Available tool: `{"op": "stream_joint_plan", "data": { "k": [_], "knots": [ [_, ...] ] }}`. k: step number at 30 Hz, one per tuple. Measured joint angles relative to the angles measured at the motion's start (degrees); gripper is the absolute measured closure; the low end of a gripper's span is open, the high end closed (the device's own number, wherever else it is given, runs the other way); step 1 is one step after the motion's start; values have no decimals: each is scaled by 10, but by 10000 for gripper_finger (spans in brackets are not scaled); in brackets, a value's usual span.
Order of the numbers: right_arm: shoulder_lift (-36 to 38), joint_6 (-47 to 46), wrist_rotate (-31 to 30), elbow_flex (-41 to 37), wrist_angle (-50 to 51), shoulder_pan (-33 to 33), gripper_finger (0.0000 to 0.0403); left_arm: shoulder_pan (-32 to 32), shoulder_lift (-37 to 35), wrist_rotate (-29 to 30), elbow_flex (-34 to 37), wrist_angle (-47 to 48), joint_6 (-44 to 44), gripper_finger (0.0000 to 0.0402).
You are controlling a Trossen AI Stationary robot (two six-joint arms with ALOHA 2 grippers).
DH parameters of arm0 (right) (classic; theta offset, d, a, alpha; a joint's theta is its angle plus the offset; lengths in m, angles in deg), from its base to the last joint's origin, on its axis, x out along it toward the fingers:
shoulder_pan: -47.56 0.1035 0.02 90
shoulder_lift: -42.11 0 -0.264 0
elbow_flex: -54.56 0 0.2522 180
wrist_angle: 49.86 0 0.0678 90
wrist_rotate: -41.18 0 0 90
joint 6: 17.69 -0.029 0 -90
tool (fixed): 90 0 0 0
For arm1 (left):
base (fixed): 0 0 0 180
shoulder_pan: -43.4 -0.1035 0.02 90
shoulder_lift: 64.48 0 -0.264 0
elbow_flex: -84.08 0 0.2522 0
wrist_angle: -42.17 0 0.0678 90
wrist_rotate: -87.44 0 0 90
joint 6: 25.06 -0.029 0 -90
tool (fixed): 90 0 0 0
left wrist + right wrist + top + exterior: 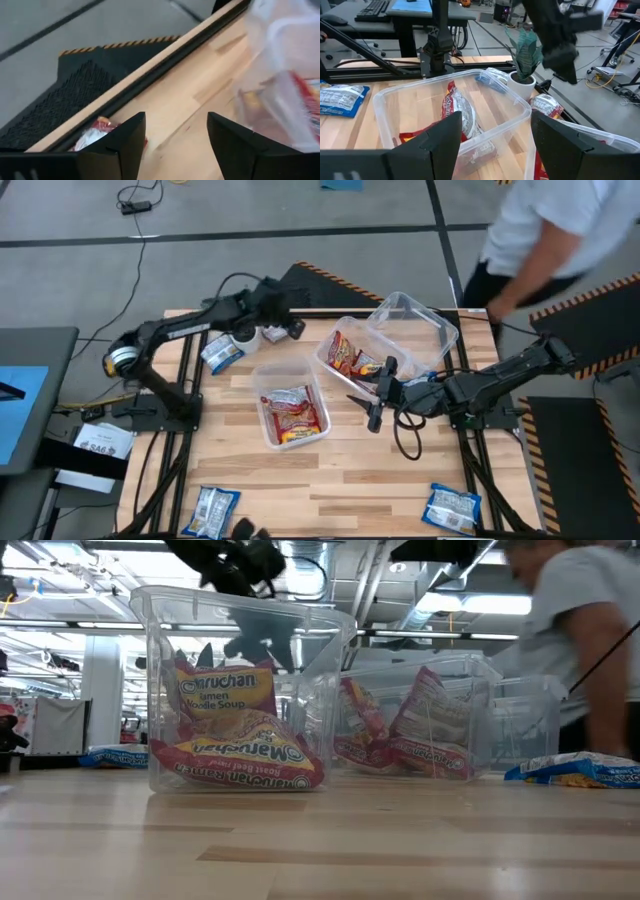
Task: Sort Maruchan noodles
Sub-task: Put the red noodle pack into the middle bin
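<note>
Red-orange Maruchan noodles [293,415] lie in the middle clear tub [262,380]. Red ones [350,358] lie in a second tub [322,358] to its right. A red-and-silver packet [95,135] lies flat on the table near the far edge, just beside my left gripper [175,125]. That gripper [293,328] hovers open over the far edge, with nothing between its fingers. A blue packet [220,352] lies at the far left. My right gripper [372,412] stands open and holds nothing, above the table between the two filled tubs; its wrist view looks over the middle tub [420,95].
A third clear tub [415,320] stands at the far right. A small potted plant [245,335] stands by the blue packet. Two more blue packets [212,508] [455,505] lie at the near edge. A person [550,240] stands beyond the table's far right corner.
</note>
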Motion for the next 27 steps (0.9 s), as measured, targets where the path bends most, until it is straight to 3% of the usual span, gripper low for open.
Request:
{"op": "stream_joint_plan", "data": {
  "k": [6, 11, 17, 21, 27],
  "knots": [
    [0, -9, 0, 0, 0, -1, 143, -3, 104, 9, -92, 75, -13, 207],
    [0, -17, 1, 0, 7, -1, 143, -12, 159, -3, -128, 106, -30, 207],
    [0, -26, 1, 0, 10, -1, 143, -40, 189, -11, -129, 143, -86, 207],
    [0, -27, 1, 0, 12, -1, 143, -64, 197, -32, -128, 132, -88, 207],
    [0, -27, 2, 0, 12, -1, 143, -84, 203, -13, -129, 144, -74, 207]
  ]
}}
